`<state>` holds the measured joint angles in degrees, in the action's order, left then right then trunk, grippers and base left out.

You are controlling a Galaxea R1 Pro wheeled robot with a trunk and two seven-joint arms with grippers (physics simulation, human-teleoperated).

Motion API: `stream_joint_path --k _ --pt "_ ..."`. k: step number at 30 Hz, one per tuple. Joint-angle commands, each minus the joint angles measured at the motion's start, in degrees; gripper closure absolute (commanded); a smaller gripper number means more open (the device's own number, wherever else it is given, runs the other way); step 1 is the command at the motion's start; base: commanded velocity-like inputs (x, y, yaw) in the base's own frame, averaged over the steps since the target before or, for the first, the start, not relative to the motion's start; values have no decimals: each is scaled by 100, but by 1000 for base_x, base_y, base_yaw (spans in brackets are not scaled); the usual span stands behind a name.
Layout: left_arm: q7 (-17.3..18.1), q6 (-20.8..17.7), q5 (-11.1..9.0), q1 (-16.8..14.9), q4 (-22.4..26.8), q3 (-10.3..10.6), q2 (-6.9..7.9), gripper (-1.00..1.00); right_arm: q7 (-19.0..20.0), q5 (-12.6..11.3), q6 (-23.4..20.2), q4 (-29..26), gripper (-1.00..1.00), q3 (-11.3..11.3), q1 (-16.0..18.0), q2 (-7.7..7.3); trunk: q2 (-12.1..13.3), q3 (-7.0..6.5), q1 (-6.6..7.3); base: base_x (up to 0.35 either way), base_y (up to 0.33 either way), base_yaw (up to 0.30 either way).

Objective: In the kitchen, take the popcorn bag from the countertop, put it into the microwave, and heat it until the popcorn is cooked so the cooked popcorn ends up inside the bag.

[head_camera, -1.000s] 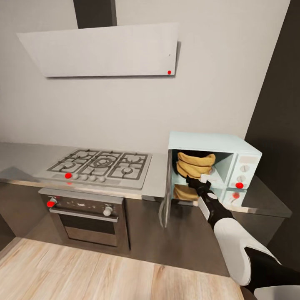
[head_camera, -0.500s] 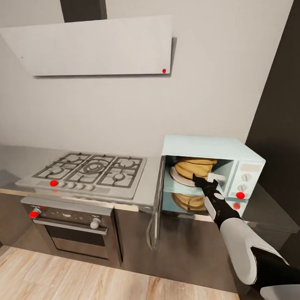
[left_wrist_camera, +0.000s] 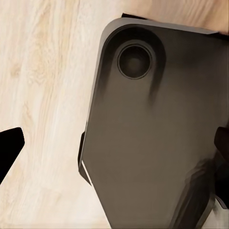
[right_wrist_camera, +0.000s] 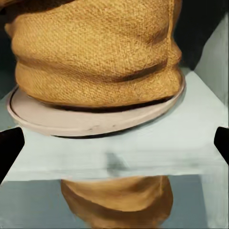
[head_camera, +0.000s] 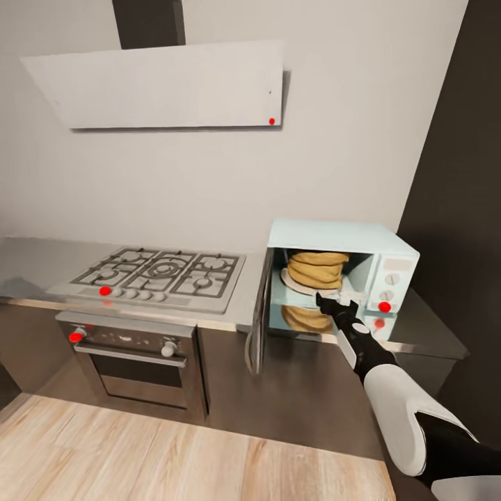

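Observation:
The pale mint-blue microwave [head_camera: 390, 243] stands on the grey countertop [head_camera: 42, 261], its door [head_camera: 256, 321] swung open to the left. Inside, the golden-brown popcorn bag [head_camera: 317, 268] sits upright on the round turntable plate [right_wrist_camera: 95, 123]. In the right wrist view the popcorn bag [right_wrist_camera: 100, 52] is close ahead, with its reflection below the cavity floor. My right gripper [head_camera: 334, 304] hangs open at the cavity's front edge, just short of the bag, nothing between its fingers. My left gripper [left_wrist_camera: 114, 155] is open over the robot's dark base [left_wrist_camera: 152, 143]. No popcorn is visible.
A gas hob [head_camera: 156, 273] lies in the countertop left of the microwave, with a dark built-in oven [head_camera: 139, 358] below and a white flat hood [head_camera: 160, 83] above. A dark tall panel [head_camera: 466, 174] rises at the right. Light wood floor [head_camera: 139, 452] spreads in front.
My right gripper has let go of the bag and drawn back down to the cavity's front edge. The bag now stands on the plate inside. The head camera shifted.

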<state>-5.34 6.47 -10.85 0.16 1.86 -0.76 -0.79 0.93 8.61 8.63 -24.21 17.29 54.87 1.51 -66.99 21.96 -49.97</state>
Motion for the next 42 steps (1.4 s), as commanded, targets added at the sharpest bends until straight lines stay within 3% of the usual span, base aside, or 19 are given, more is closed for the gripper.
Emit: stream_joint_path --k 1,5,9,10,12,14,18,22,23,25,27,28,30,32,34,37,42 --pt "-11 12 -31 2 7 -5 -3 -100 8 68 18 4 -100 46 6 7 -4 5 3 -337 0 0" --pt "-11 7 -31 2 7 -4 4 -100 -2 145 -111 4 -100 46 6 12 -4 5 3 -337 0 0" --pt "-10 4 -31 2 7 -3 0 -100 10 434 -268 -39 -100 46 7 65 -4 5 3 -337 0 0" --pt "-10 4 -31 2 7 -3 -3 -100 12 459 -1451 -465 -100 46 7 68 -4 5 3 -338 0 0" --pt "-8 4 -31 2 6 -3 -7 -100 19 434 -2555 -876 -100 53 6 53 -4 5 3 -338 0 0" --pt "-7 4 -25 2 4 -3 -8 -100 40 452 -3349 -1041 -100 55 7 43 -4 5 3 -338 0 0" --pt "-5 4 -22 2 4 -1 -8 -100 54 442 -3945 -1035 -100 55 -12 23 -4 5 3 -338 0 0" --pt "-4 4 -22 2 1 4 -8 -100 38 428 -4032 -731 -100 57 -549 -4 -4 5 3 -338 0 0" --pt "-3 4 -22 2 1 5 -8 -100 29 422 -4012 -431 -100 60 -684 -19 -4 5 3 -331 0 0" --pt "-2 4 -22 2 -1 6 -4 -100 15 439 -3797 893 -100 58 -815 -171 -4 5 3 -266 0 0" --pt "-2 4 -22 2 2 15 6 -100 -15 430 -2841 2124 -100 53 -937 -372 -4 5 3 -98 0 0" --pt "-2 4 -22 2 2 18 7 -100 -25 432 -2489 2300 -100 51 -1152 -408 -4 5 3 -43 0 0" --pt "-2 4 -22 2 5 11 9 -100 -61 451 -1881 2535 -100 49 -2395 -462 -4 5 3 -15 0 0" --pt "-2 4 -22 2 7 7 9 -100 -68 445 -1538 2578 -100 53 -3097 -468 -4 5 3 -4 0 0" --pt "-2 4 -22 2 6 6 13 -100 -75 431 -1148 2597 -100 55 -3482 -467 -4 5 3 -1 0 0" --pt "-2 4 -24 2 7 -2 17 -100 -89 406 -389 2608 -100 62 -4427 -448 -4 5 3 0 0 0" --pt "-2 4 -30 2 7 -1 8 -100 -101 401 -82 2614 -100 69 -4704 -431 -4 5 3 6 0 0"
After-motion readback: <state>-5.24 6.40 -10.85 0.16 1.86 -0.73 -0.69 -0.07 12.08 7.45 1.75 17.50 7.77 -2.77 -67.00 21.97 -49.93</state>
